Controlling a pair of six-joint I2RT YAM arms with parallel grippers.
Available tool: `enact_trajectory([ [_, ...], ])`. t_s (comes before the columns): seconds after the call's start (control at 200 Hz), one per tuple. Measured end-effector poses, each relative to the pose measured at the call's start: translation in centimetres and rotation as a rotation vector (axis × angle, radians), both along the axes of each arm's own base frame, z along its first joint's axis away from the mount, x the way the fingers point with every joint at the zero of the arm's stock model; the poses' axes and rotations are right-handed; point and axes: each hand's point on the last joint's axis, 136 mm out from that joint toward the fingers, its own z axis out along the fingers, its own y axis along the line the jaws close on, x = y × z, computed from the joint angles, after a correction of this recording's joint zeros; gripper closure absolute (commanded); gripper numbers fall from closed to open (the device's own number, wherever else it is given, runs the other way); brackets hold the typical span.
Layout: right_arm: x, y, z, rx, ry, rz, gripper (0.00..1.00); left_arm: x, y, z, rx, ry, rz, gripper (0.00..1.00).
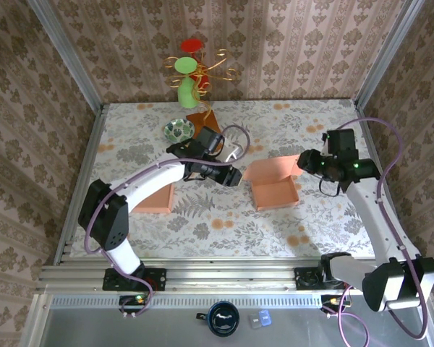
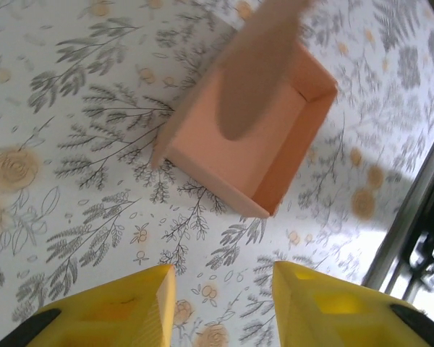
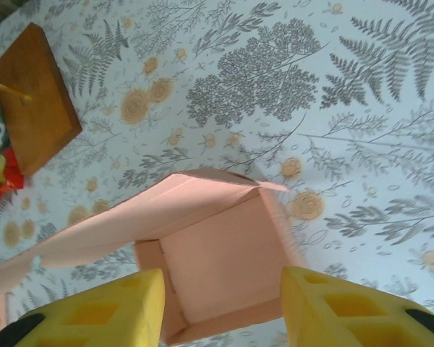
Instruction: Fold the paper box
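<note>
From above, the paper box (image 1: 276,194) lies on the flowered table (image 1: 311,217) right of centre, an open salmon tray with its lid flap (image 1: 271,168) raised at the far side. The left gripper (image 1: 235,178) hangs just beside the box's left wall, and the right gripper (image 1: 304,163) sits at the far right corner, near the flap. A flat salmon sheet (image 1: 158,199) lies under the left arm, and a patterned bowl (image 1: 179,130) and a wooden base (image 1: 205,119) stand close together toward the back. In the left wrist view, the left gripper (image 2: 224,303) has its yellow fingers (image 2: 123,311) moderately spread with only tablecloth between them; the box (image 2: 275,152) lies ahead, clear of them, its hollow facing the camera. In the right wrist view, the right gripper (image 3: 223,289) also stands moderately spread, and the near end of the box (image 3: 217,253) reaches into the gap between the fingers; I cannot tell whether either finger touches it. The flap (image 3: 130,217) slants away to the left, and the wooden base (image 3: 32,94) shows at the upper left.
</note>
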Motion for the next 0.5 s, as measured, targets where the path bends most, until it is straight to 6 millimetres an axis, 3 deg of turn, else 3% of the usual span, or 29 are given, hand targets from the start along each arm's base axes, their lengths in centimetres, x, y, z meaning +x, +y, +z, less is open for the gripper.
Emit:
enact_trajectory([
  [0.14, -0.3, -0.5, -0.2, -0.012, 0.01, 0.031, 0.53, -0.5, -0.6, 0.0, 0.021, -0.106, -0.115, 0.56],
  [0.345, -0.3, -0.2, 0.0, 0.026, 0.007, 0.048, 0.53, 2.1, -2.2, 0.6, 0.043, -0.226, -0.177, 0.55],
  [0.5, -0.3, 0.0, 0.0, 0.056, 0.007, 0.055, 0.53, 3.1, -2.9, -0.9, 0.087, -0.246, -0.212, 0.56],
])
